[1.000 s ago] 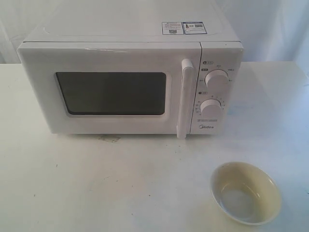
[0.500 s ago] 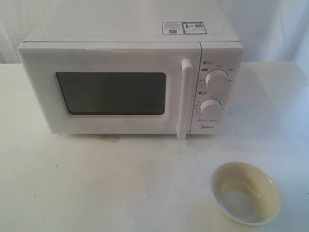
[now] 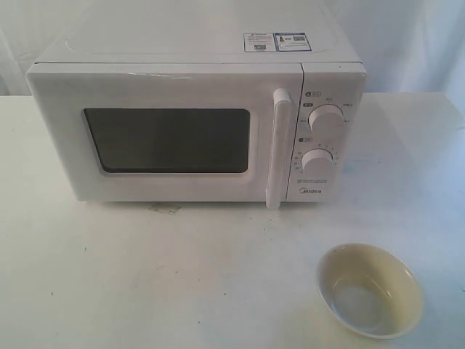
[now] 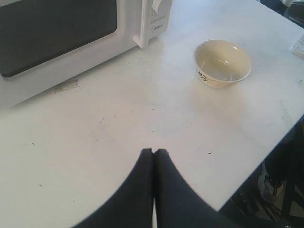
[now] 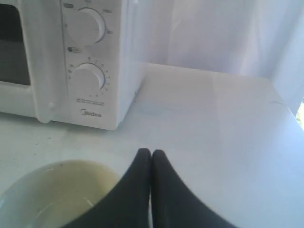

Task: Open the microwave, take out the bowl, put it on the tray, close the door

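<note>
Table: white top (image 3: 182, 276), lightly speckled, with a white cloth (image 3: 407, 36) hanging behind it.
Microwave: white box (image 3: 182, 80) at the back of the table, two stickers (image 3: 277, 41) on its roof.
Door: shut flush (image 3: 167, 91), with a dark window and a tall bar handle (image 3: 278, 149) beside the two round knobs (image 3: 325, 117).
Bowl: upright on the bare table (image 3: 369, 289), in front of the knobs and well apart from the microwave; cream inside, nothing in it.
Exterior view only: the whole microwave, its roof and stickers.
Left wrist view only: a small dark flower print on the bowl's white outside, the table's near edge with dark floor (image 4: 280, 190) past it, and a grey scuff (image 4: 66, 85) close under the door.
Right wrist view only: the side wall of the microwave.
Left claw: fingers pressed together (image 4: 153, 154), holding nothing, hovering over bare table; the bowl lies well apart from it, across open table.
Right claw: fingers pressed together (image 5: 151, 154), holding nothing; the fingers are well above the bowl's rim and do not touch it.
</note>
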### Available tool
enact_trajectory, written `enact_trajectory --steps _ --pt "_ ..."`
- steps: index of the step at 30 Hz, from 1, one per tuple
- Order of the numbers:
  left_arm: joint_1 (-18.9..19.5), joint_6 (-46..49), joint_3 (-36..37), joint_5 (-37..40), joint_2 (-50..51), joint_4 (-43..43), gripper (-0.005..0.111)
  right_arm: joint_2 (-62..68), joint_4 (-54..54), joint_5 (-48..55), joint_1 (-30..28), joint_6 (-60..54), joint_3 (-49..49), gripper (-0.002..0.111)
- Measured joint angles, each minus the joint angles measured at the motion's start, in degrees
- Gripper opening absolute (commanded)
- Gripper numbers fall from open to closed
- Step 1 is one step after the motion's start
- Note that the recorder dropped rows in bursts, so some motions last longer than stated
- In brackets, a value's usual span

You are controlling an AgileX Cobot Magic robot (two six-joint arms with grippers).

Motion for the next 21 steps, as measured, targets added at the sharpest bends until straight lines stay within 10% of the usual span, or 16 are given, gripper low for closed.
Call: enact_trajectory --steps 21 --pt "0.0 0.0 0.0 0.0 0.0 0.0 0.0 -0.04 0.0 5.08 -4.76 1.45 0.03 0.0"
